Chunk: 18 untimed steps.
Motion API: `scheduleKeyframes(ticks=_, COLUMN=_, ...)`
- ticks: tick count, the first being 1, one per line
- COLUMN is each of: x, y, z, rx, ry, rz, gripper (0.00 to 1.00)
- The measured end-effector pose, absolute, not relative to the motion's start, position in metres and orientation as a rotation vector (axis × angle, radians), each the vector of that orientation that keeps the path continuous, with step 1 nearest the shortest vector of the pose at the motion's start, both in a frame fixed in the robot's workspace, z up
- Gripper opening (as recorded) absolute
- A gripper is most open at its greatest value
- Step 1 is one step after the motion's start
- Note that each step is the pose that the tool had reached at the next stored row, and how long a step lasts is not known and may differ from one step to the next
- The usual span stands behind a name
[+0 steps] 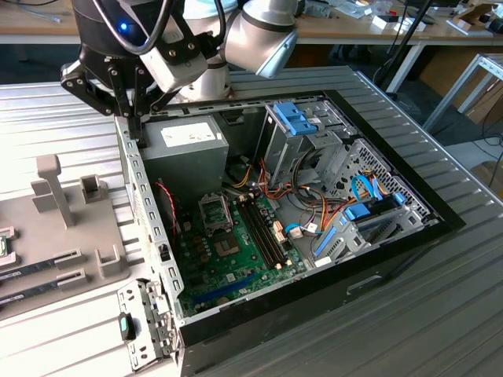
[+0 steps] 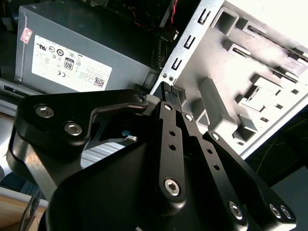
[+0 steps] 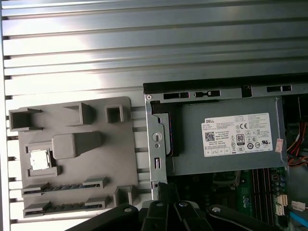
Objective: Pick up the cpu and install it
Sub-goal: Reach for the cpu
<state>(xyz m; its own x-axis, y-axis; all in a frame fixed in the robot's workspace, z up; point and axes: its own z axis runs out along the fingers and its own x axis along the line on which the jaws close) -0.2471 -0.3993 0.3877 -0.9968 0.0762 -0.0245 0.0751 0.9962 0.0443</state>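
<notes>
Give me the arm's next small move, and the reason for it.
Probably shift the gripper sideways, off the computer case and toward the grey tray, until it stands above the cpu. The cpu lies in its tray pocket, not yet picked up, while the gripper hangs over the case's side wall beside the power supply.

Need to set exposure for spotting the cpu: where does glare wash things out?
First wrist view: glare band on the ribbed table, cpu bright but distinct; second wrist view: tray blown white; exterior view: table washed out, case interior dim.
</notes>
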Motion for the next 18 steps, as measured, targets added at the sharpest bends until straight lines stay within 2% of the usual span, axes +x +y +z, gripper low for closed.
scheduleKeyframes(ticks=18, x=-0.2452, y=-0.3992, z=0.3828, rx=0.118, ry=3.113, rz=0.068, gripper=0.11)
